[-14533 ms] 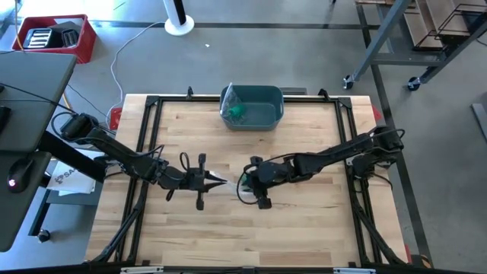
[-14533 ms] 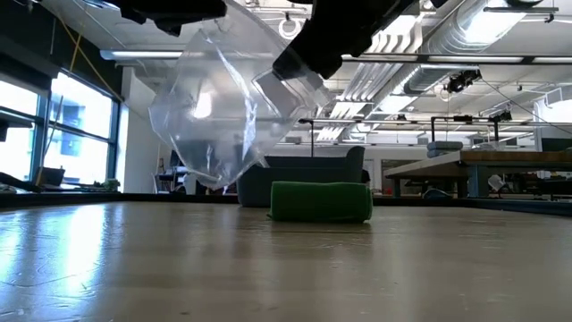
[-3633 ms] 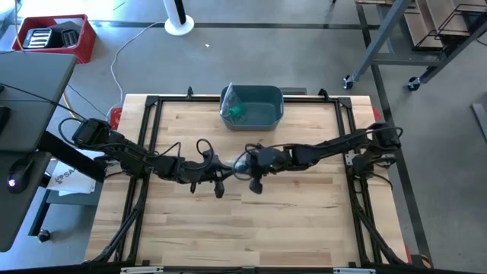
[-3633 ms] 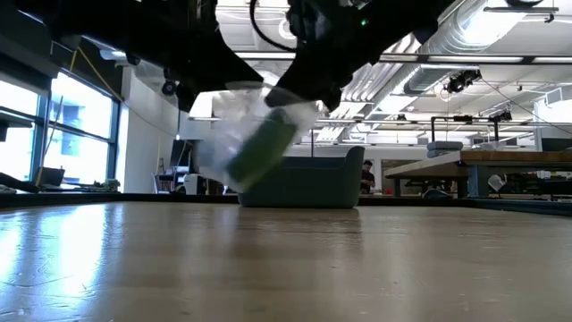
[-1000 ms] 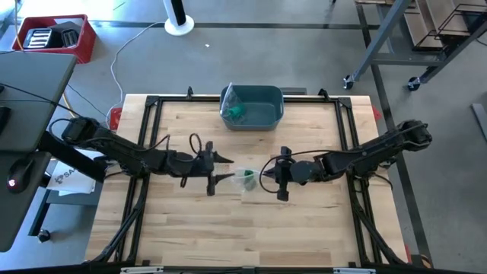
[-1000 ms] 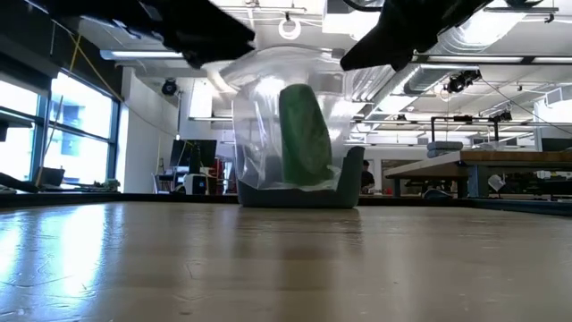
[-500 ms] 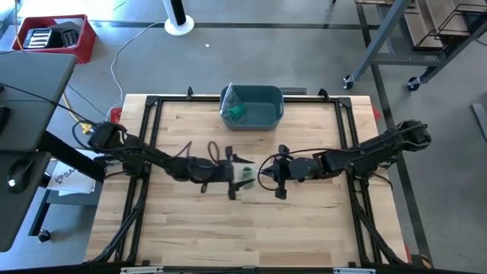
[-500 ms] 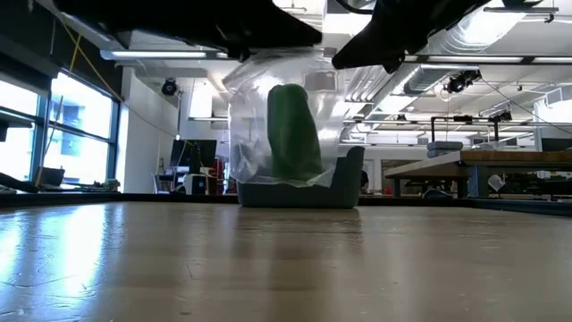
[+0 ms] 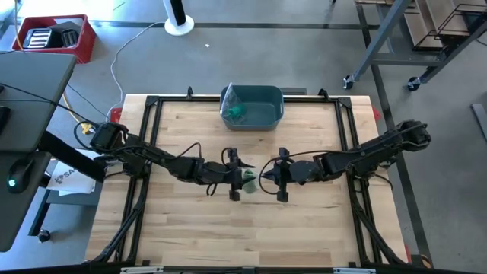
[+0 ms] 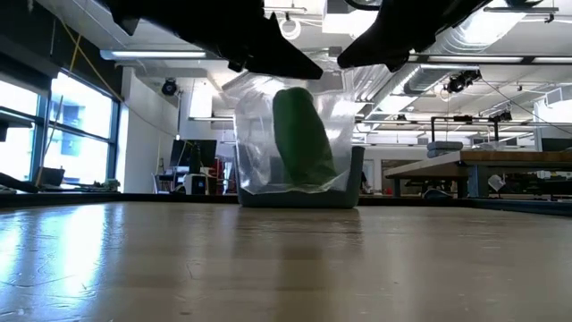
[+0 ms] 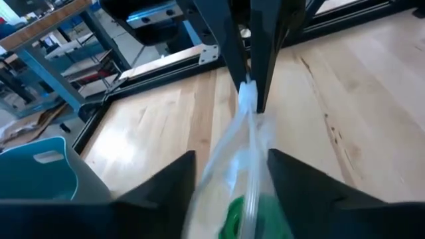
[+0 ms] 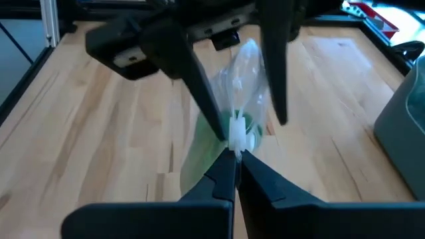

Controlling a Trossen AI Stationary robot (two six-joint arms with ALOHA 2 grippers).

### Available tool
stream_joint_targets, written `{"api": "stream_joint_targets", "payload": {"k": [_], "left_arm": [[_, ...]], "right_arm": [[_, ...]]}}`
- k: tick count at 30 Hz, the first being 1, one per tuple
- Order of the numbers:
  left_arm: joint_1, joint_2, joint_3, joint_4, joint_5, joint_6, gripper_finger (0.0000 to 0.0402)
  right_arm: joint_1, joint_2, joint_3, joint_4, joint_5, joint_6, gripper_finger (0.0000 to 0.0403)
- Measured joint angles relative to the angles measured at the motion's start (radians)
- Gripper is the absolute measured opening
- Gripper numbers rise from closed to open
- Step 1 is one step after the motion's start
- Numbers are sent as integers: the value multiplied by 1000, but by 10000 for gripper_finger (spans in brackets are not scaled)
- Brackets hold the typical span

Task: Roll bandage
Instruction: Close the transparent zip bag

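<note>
A clear plastic bag (image 9: 245, 181) with a green bandage roll (image 10: 304, 139) standing in it hangs at the table's middle, clear of the wood. My right gripper (image 9: 263, 177) is shut on the bag's top from the right. My left gripper (image 9: 240, 176) comes from the left and is open. Its two fingers (image 12: 194, 86) stand on either side of the bag's upper part (image 11: 247, 143). I cannot tell whether they touch the film. My right gripper pinches the bag's white closing strip (image 12: 237, 137) at the top edge between its two fingertips. The fingers come nearly level from the table's right, slanting a little down. The bag hangs below the strip, lifted clear, with the roll upright inside it.
A teal bin (image 9: 262, 116) stands at the far middle and holds another bag with something green (image 9: 237, 112). Black frame rails (image 9: 144, 152) run along the table's left and right sides. Bare wood lies on the near half (image 9: 243, 236).
My left gripper has gone toward the table's right edge, up to the bag, and has rolled about its own line; its open fingers now straddle the bag's top. The roll, which lay on its side on the table outside the bag, now stands in it.
</note>
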State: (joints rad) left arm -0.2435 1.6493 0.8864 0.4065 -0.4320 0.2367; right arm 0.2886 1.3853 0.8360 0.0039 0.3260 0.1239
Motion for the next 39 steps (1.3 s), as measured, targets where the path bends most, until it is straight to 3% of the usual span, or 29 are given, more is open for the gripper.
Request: {"api": "stream_joint_targets", "payload": {"k": [15, 18, 25, 29, 33, 39], "left_arm": [[-8, -63, 0, -97, 1, -45, 6], [-8, -69, 0, -84, 8, -32, 16], [11, -63, 0, -65, 118, -109, 119], [15, -63, 0, -63, 132, -128, 146], [14, -63, 0, -41, 132, -125, 124], [14, -63, 0, -40, 131, -114, 43]], "right_arm": [[0, 0, 0, -27, 5, 7, 0], [0, 0, 0, -13, 5, 7, 0], [0, 0, 0, 15, 4, -11, 0], [0, 0, 0, 15, 4, -12, 0], [0, 0, 0, 15, 4, -11, 0], [0, 0, 0, 16, 4, -9, 0]]}}
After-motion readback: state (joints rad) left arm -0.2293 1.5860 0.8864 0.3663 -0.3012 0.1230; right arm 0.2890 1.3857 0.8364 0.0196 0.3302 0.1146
